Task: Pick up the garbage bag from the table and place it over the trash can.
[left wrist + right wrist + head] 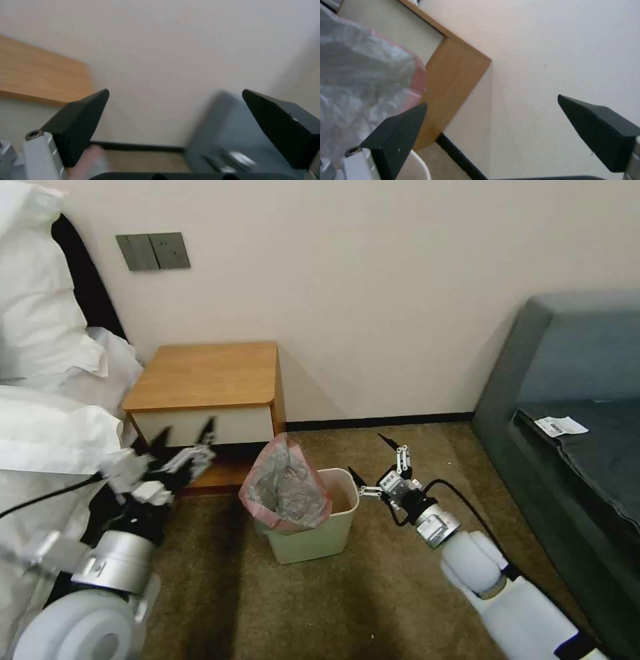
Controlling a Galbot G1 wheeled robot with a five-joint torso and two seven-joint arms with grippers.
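The garbage bag (285, 488) sits on the left part of the trash can (319, 537), its pink-red band draped over the can's left and near rim while the crinkled grey plastic stands up in a loose peak above the opening. The right part of the can's mouth is uncovered, and its pale inner wall shows there. The trash can stands on the brown carpet (373, 607) just right of and nearer than the table (207, 373), whose wooden top is bare.

The left gripper (185, 437) hangs in front of the table's cream drawer front, left of the bag and apart from it. Its 2 black fingers are spread wide with nothing between them; the left wrist view shows the same wide gap, with the left gripper (173, 115) pointing toward the wall and the table's top (40, 75) off to one side.

The right gripper (373, 460) hovers just right of the can's right rim, above the carpet, also splayed and holding nothing. In the right wrist view the right gripper (491, 125) looks past the bag (360, 82), which lies close by 1 fingertip, toward the table's side panel (453, 85).

White bedding (47, 400) fills the far left, and a dark grey sofa (573, 447) stands at the right.
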